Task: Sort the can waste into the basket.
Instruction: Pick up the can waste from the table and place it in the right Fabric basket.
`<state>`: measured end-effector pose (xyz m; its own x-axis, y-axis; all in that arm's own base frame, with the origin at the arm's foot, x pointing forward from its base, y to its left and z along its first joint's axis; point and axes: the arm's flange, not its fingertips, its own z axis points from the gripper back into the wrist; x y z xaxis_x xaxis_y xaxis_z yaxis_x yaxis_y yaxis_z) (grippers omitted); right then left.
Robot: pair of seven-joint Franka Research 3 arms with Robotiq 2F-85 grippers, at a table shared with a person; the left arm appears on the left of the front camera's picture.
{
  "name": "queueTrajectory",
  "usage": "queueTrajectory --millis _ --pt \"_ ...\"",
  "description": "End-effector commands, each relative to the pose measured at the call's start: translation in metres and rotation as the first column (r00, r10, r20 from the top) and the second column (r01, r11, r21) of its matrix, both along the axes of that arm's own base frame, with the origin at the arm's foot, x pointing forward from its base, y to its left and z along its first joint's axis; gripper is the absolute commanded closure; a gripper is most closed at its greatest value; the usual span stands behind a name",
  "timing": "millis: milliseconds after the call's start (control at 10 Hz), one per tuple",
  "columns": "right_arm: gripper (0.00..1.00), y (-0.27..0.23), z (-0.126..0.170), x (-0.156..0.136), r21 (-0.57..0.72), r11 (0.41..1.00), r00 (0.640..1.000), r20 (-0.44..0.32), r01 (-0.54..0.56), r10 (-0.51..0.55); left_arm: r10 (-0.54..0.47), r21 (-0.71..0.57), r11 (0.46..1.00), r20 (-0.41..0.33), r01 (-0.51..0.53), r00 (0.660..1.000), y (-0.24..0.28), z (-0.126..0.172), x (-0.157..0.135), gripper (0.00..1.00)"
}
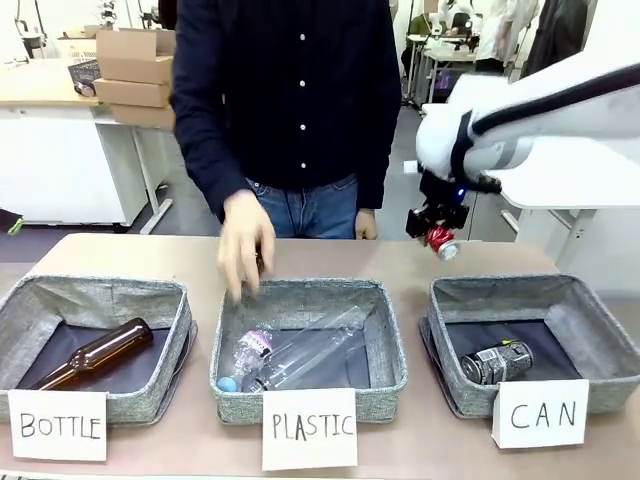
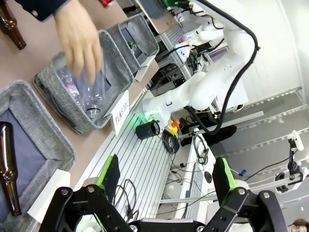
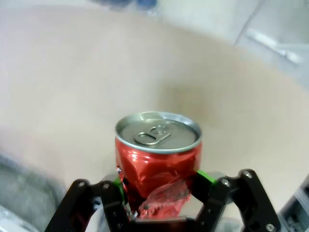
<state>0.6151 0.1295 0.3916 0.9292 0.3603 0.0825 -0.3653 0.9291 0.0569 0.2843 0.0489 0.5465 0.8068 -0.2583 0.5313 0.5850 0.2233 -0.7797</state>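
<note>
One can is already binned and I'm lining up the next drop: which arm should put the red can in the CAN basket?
Right. The right hand is shut on the red can, raised just behind the CAN basket. The left hand hangs open off the table's edge.

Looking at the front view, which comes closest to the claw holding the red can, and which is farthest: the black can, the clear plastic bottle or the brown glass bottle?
From the right gripper:
1. Black can, lying in the CAN basket, below the gripper on the right.
2. Clear plastic bottle, in the middle basket.
3. Brown glass bottle, in the far-left basket.
</note>
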Motion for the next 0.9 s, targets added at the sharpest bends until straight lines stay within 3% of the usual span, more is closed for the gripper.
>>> queueTrajectory --millis 0,200,400,500,800 --pt "0.62 -0.032 0.066 -0.088 0.036 0.981 0.978 -0.084 -0.191 0.193 -0.008 -0.015 1.0 0.016 0.009 1.0 -0.001 0.002 -0.001 0.0" --pt "0.62 -0.064 0.095 -0.164 0.058 0.93 0.925 -0.097 -0.363 0.367 -0.008 -0.015 1.0 0.016 0.009 1.0 -0.001 0.002 -0.001 0.0" --pt "0.62 -0.091 0.085 -0.206 0.035 0.848 0.844 -0.092 -0.528 0.529 -0.008 -0.015 1.0 0.016 0.009 1.0 -0.001 0.002 -0.001 0.0" --pt "0.62 -0.098 0.081 -0.213 0.074 0.83 0.828 -0.059 -0.553 0.558 -0.008 -0.015 1.0 0.016 0.009 1.0 -0.001 0.002 -0.001 0.0" --pt "0.62 -0.1 0.079 -0.214 0.07 0.835 0.834 -0.049 -0.546 0.549 -0.008 -0.015 1.0 0.016 0.009 1.0 -0.001 0.002 -0.001 0.0"
